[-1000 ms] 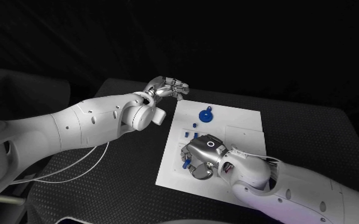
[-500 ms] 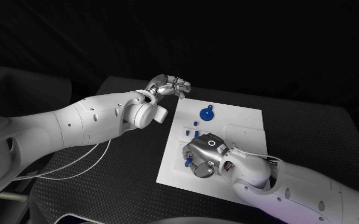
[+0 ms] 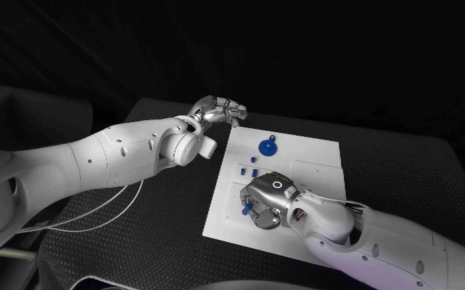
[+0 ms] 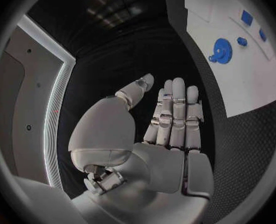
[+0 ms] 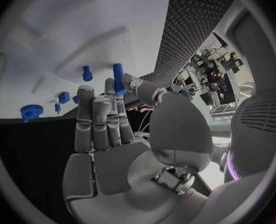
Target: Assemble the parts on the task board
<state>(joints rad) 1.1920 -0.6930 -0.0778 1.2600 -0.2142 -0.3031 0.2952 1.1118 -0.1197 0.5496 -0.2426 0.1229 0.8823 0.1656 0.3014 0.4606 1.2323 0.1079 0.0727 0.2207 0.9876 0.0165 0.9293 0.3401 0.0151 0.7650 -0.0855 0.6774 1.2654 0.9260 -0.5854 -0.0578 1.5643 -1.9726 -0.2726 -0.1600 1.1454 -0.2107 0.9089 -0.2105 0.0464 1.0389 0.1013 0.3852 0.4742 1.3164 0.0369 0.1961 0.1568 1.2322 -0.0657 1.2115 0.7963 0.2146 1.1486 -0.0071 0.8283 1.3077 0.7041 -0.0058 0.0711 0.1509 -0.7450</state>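
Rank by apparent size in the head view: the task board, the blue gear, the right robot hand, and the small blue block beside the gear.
1. task board
2. right robot hand, though it sits above the board, nearer the camera, which enlarges it
3. blue gear
4. small blue block

I see my smooth white arms, small dark screws dotting the left arm (image 3: 107,159), silver segmented hands, right hand (image 3: 263,203) ring-marked.
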